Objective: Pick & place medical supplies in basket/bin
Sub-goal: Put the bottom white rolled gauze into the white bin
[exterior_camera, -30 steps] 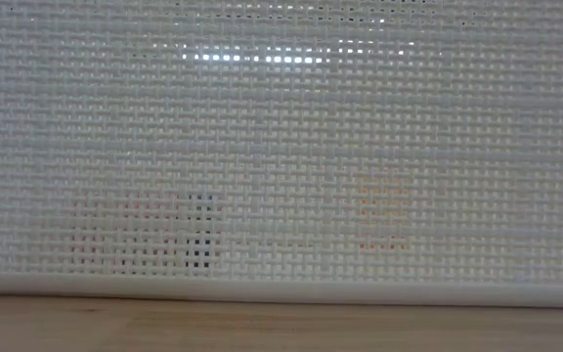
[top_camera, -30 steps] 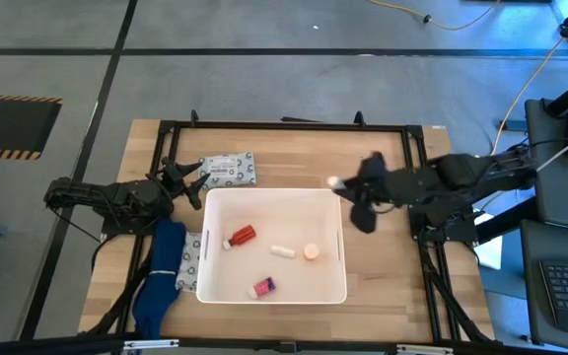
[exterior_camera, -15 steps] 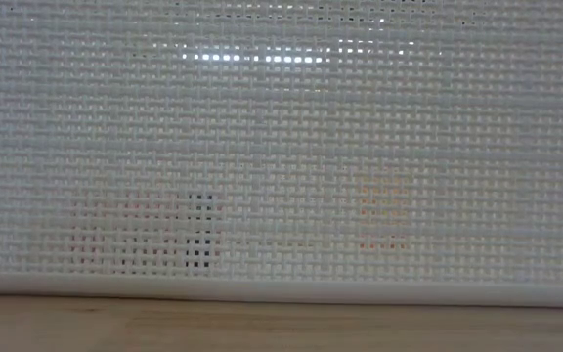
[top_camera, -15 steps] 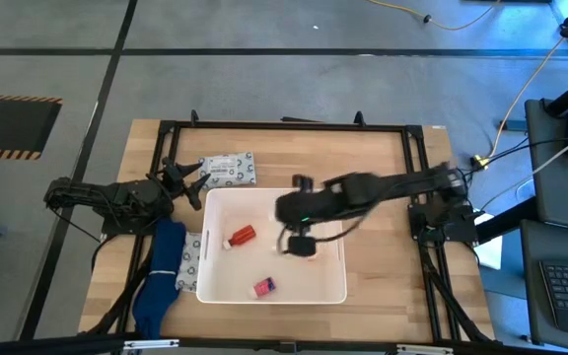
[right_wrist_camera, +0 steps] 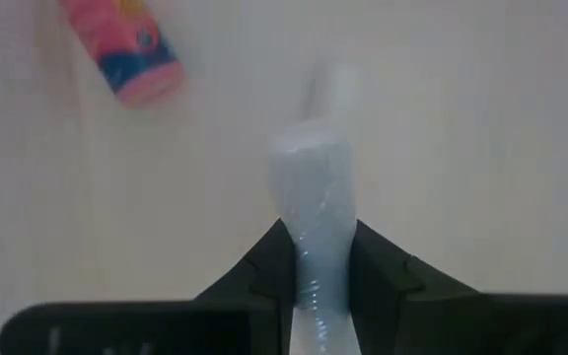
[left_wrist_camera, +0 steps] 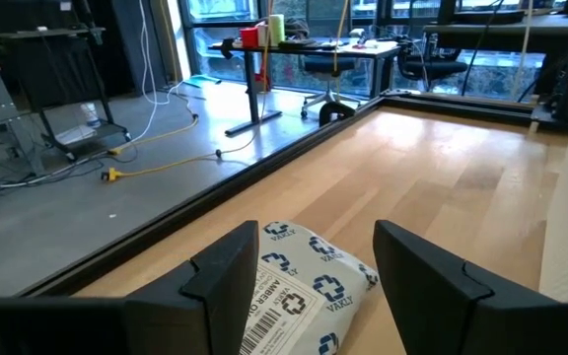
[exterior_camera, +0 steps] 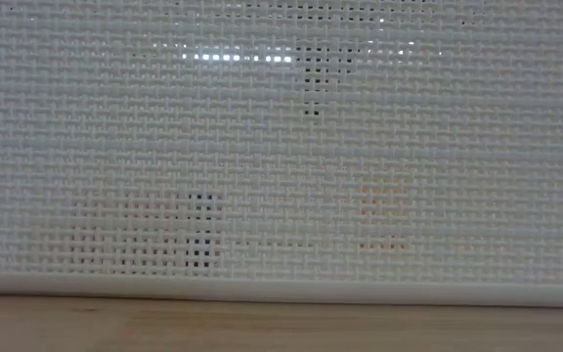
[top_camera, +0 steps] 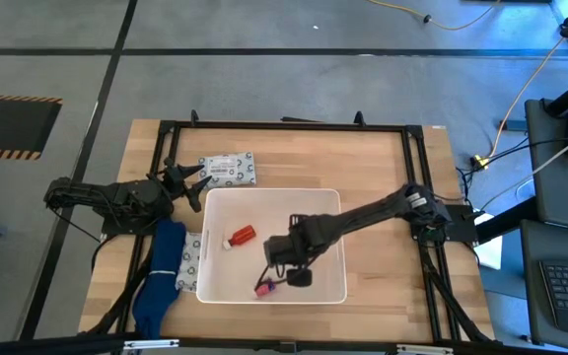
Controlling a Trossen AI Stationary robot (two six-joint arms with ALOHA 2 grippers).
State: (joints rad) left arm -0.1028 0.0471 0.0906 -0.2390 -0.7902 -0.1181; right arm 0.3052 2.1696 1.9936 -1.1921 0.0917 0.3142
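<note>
The white tub (top_camera: 333, 202) stands mid-table; its mesh wall (exterior_camera: 281, 147) fills the low view. My right gripper (top_camera: 286, 268) reaches down into the tub, shut on a pale white tube (right_wrist_camera: 321, 187). On the tub floor lie a red bottle (top_camera: 242, 236) and a pink-capped vial (top_camera: 262, 288) (right_wrist_camera: 126, 44). My left gripper (top_camera: 193, 184) (left_wrist_camera: 314, 266) waits open at the tub's far left corner, its fingers held higher than a patterned packet (top_camera: 228, 170) (left_wrist_camera: 299, 281) that lies flat on the table. The orange-capped vial is hidden. My right gripper pinches the white tube between its two fingers, coming from above and pointing down at the tub floor. The tube's free end (right_wrist_camera: 328, 89) sticks out past the fingertips. Whether that end touches the floor, I cannot tell.
A second patterned packet (top_camera: 191, 260) lies against the tub's left wall, beside a blue cloth (top_camera: 161, 281) that hangs over the near left edge. A black frame (top_camera: 284, 126) runs round the table. Bare wood (top_camera: 383, 266) shows right of the tub.
My right arm has swung from the tub's far right corner over the rim and toward the near left, then down inside the tub, carrying the white tube. It now covers the white tube and the orange-capped vial that lay there.
</note>
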